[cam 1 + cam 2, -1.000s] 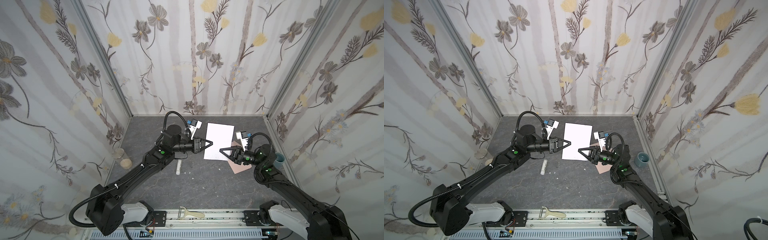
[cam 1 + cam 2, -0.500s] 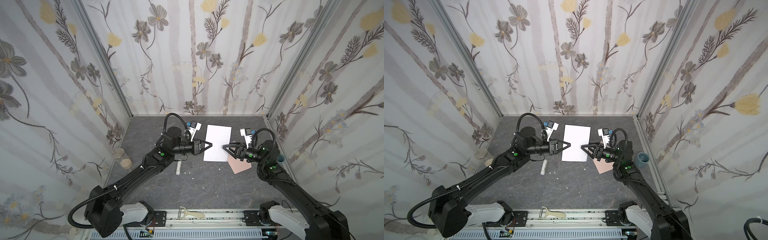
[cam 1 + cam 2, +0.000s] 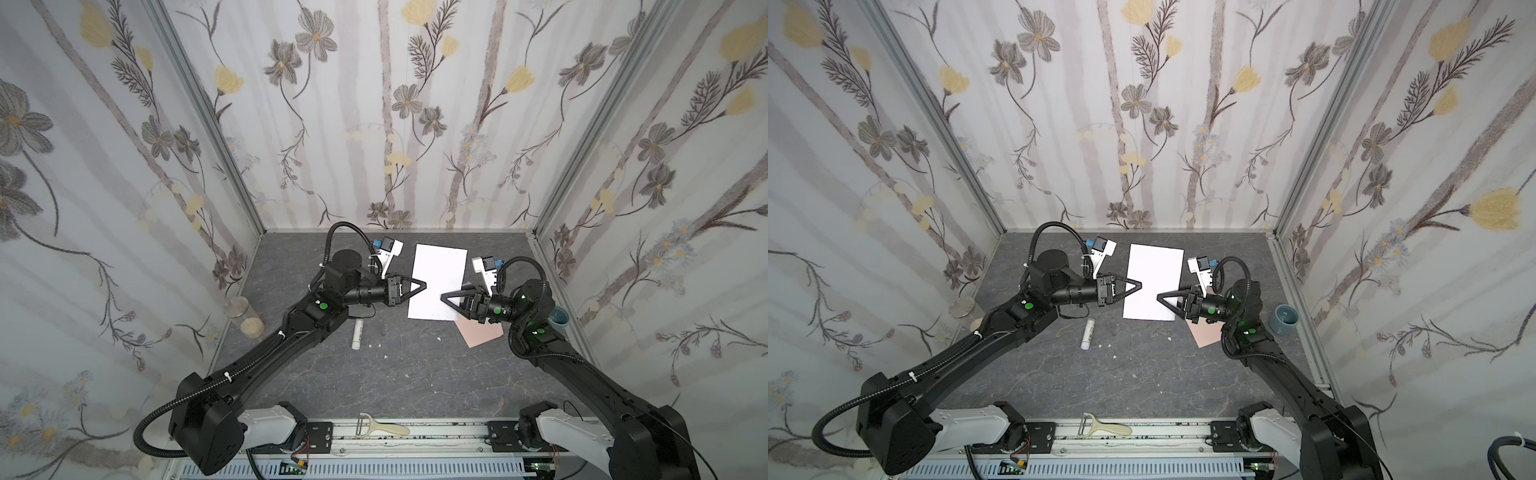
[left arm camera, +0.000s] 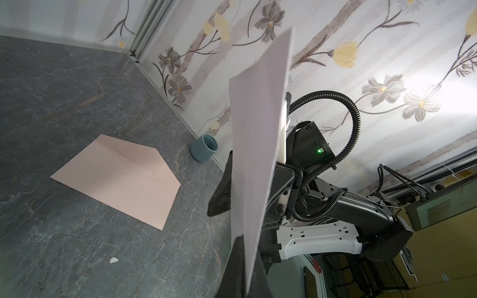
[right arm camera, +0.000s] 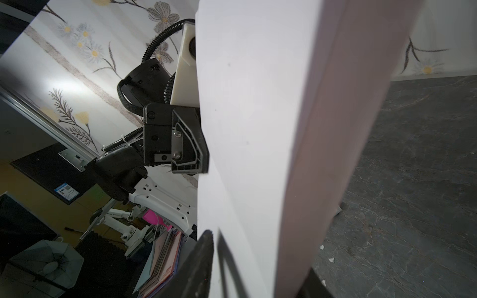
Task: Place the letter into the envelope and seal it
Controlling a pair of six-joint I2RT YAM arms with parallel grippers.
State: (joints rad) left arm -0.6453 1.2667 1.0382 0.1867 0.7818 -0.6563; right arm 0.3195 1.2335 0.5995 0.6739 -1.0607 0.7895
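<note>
- The letter [image 3: 438,266] is held off the table [image 3: 374,374], in the far middle of the workspace, spanning the gap between the two arms in both top views.
- The left gripper [image 3: 424,285] is closed tight on the letter's left edge, with the sheet pinched between its jaws. The right wrist view confirms the clamp [image 5: 192,144].
- The right gripper [image 3: 443,297] is at the letter's right edge, towards the near corner. The sheet passes between its jaws, but whether they are pressing on it cannot be told.
- The envelope [image 4: 121,178] lies flat on the table at the near right, below and beside the right gripper and apart from the letter. Its flap appears to be laid open.
- A glue stick [image 3: 357,334] lies on the table at the near left, well apart from the envelope. A blue cup [image 4: 205,147] stands against the right wall.
- Handling, as a judgement:
  - The letter is very light, thin and limp. It will sag or bow between two grips, crease under a hard pinch, and slip from a weak one.
  - Hold it at opposite edges close to the margin, kept lightly taut.
  - The sheet looks wider than the envelope, so it probably needs folding before it will go in.
- Risk, as a judgement: uneven pull between the arms could tear or buckle the sheet.
</note>
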